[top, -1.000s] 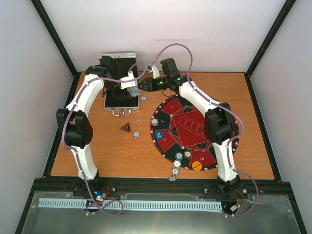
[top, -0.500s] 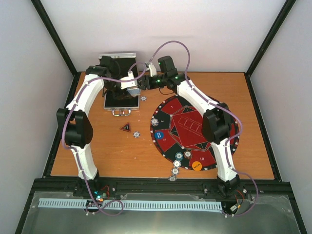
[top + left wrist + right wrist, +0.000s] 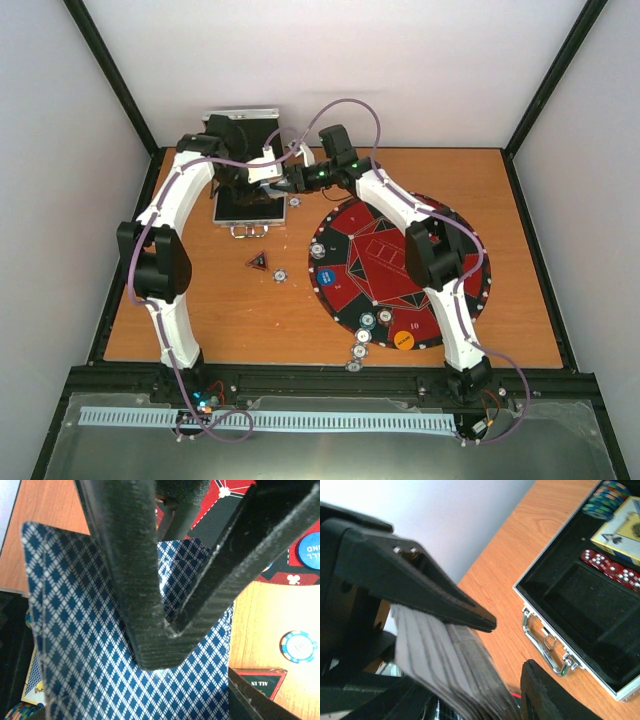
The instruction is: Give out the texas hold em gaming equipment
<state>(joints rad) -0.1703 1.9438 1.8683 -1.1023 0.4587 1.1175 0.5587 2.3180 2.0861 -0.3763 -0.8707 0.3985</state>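
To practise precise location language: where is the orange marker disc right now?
In the top view, the orange marker disc lies on the near edge of the round red mat, right of centre, with a poker chip just up-left of it.

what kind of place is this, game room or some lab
Probably a robot lab test cell, not a game room: an orange-brown wooden table boxed in by plain white wall panels, two white robot arms bolted at its near edge, a round red-and-black poker mat staged on it.

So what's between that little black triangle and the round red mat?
One poker chip on the table, nearer the black triangle than the red mat; the top view shows it.
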